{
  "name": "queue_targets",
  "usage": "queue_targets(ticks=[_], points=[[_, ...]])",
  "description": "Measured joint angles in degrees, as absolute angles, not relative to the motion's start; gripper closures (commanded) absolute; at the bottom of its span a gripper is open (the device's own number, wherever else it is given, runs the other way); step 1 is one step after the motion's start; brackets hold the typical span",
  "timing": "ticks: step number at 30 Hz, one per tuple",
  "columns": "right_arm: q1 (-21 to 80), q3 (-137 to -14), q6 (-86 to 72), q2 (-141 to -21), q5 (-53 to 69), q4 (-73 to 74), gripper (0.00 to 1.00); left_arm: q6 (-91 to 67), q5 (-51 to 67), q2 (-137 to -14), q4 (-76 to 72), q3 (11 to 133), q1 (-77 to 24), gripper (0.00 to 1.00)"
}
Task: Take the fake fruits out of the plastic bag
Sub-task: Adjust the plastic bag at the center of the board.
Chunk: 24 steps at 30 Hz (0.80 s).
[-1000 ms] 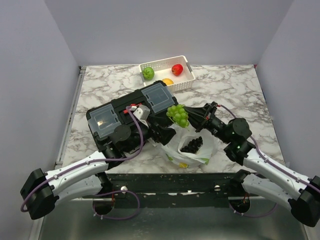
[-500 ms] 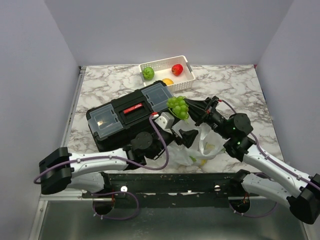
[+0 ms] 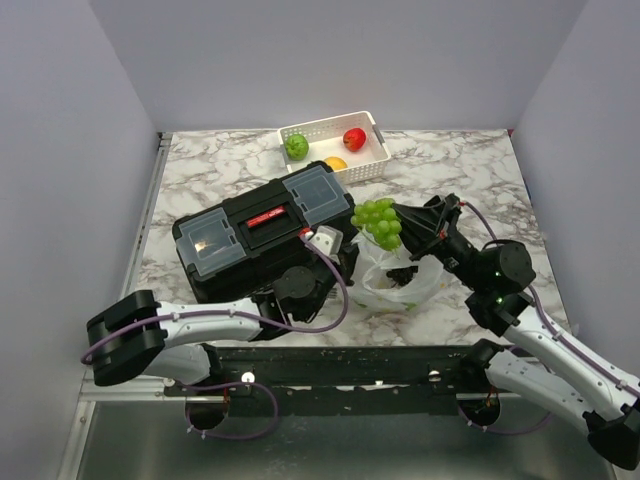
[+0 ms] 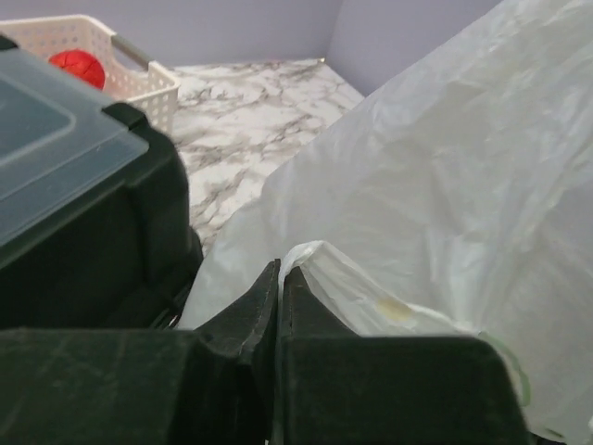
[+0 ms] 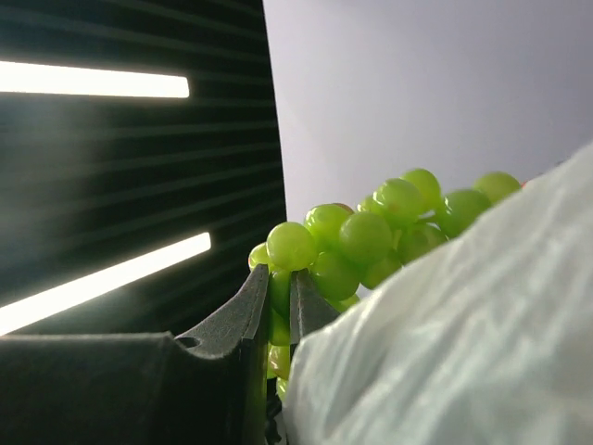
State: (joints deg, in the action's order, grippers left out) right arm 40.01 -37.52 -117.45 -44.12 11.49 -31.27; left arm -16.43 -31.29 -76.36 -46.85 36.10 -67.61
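Observation:
The thin white plastic bag [image 3: 405, 288] lies crumpled on the marble table, just right of the toolbox. My left gripper [image 3: 352, 266] is at the bag's left edge. In the left wrist view it [image 4: 281, 274] is shut on a thin fold of the plastic bag [image 4: 445, 185]. A bunch of fake green grapes [image 3: 380, 222] hangs above the bag's mouth, with my right gripper [image 3: 397, 226] shut on it. In the right wrist view the grapes [image 5: 371, 236] sit pinched in the right gripper [image 5: 278, 289], and bag plastic [image 5: 482, 352] fills the lower right. A dark shape [image 3: 402, 272] shows inside the bag.
A black toolbox [image 3: 260, 225] with clear lid compartments stands left of the bag, close against my left wrist [image 4: 74, 213]. At the back a white perforated basket [image 3: 376, 163] holds a green fruit [image 3: 296, 146], a red fruit [image 3: 354, 138] and an orange one [image 3: 335, 163].
My left arm swung right from the toolbox to the bag and shut on its edge. My right gripper carried the grapes to the right. The bag's mouth has been pulled and reshaped.

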Motion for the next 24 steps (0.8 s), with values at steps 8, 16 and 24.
queue_targets(ticks=[8, 16, 24], points=[[40.01, -32.77, -113.32, -42.44, 17.78, -36.45, 0.99, -19.55, -29.56, -62.19, -38.65, 25.45, -67.29, 1.0], [39.94, -36.99, -90.76, -43.03, 31.57, -24.47, 0.99, -25.04, -27.38, -47.66, -18.87, 30.72, -64.97, 1.0], [39.94, -41.8, -68.71, -46.85, 42.02, -13.06, 0.99, -31.57, -25.93, -49.65, -1.15, 41.78, -59.79, 1.0]])
